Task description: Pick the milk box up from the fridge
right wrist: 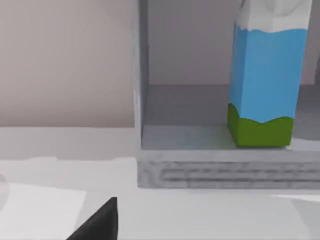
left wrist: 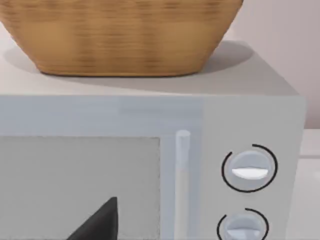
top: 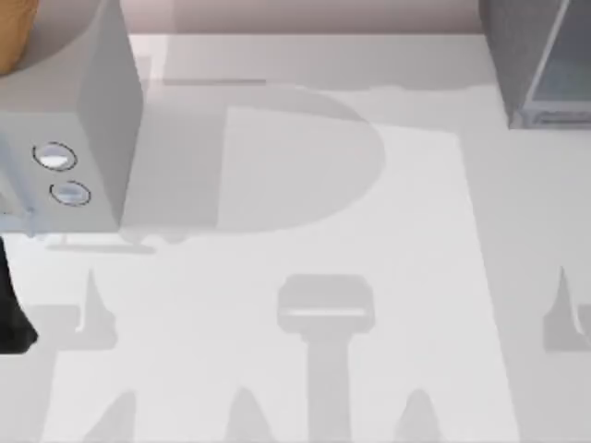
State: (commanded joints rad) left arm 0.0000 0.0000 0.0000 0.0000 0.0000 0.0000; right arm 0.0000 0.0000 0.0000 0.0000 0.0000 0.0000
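The milk box stands upright inside the fridge, on its lower shelf, with a white top, blue sides and a green base. From above, the fridge is a dark grey cabinet with a pale panel at the table's far right corner. A dark part of my right gripper sits low in the right wrist view, well short of the fridge and off to one side of the milk box. My left gripper hangs in front of the microwave door. My left arm is a dark shape at the table's left edge.
A light grey microwave with two round dials stands at the far left, and a woven basket rests on top of it. The white table between microwave and fridge carries only shadows.
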